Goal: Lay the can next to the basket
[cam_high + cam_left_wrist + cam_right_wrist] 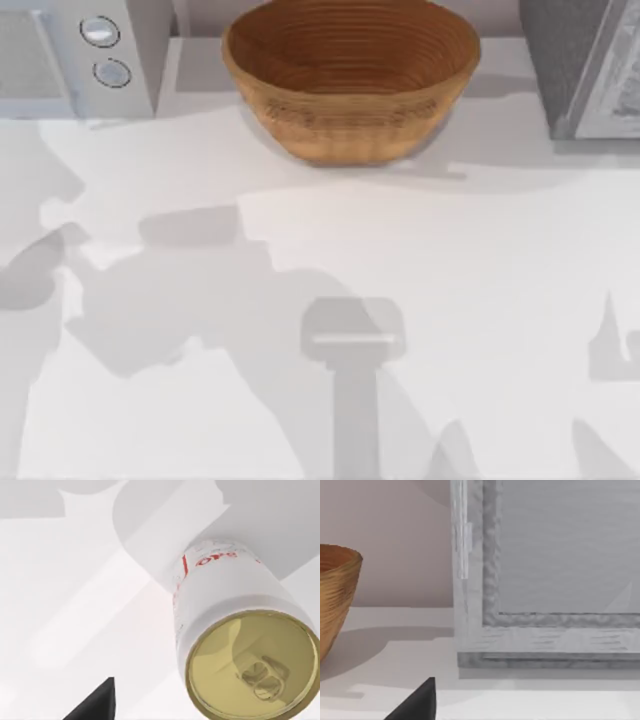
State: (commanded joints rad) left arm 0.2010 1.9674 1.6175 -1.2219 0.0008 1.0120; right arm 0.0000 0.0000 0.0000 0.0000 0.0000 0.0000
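The basket (pixel 350 75), a large brown wicker bowl, stands at the back middle of the table, and its side (pixel 335 600) also shows in the right wrist view. The can (pixel 235 640), white with red lettering, is close up in the left wrist view, its pale gold top with the pull tab turned toward the camera and white table behind it. One dark fingertip (pixel 97 702) of my left gripper is beside the can and apart from it. A dark fingertip (pixel 417 702) of my right gripper hangs over the table near a grey appliance.
A white microwave with two knobs (pixel 75 55) stands at the back left. A grey appliance (pixel 585 65) stands at the back right, just right of the basket, and its front (pixel 545 580) is close in the right wrist view. Arm shadows cross the white table (pixel 480 300).
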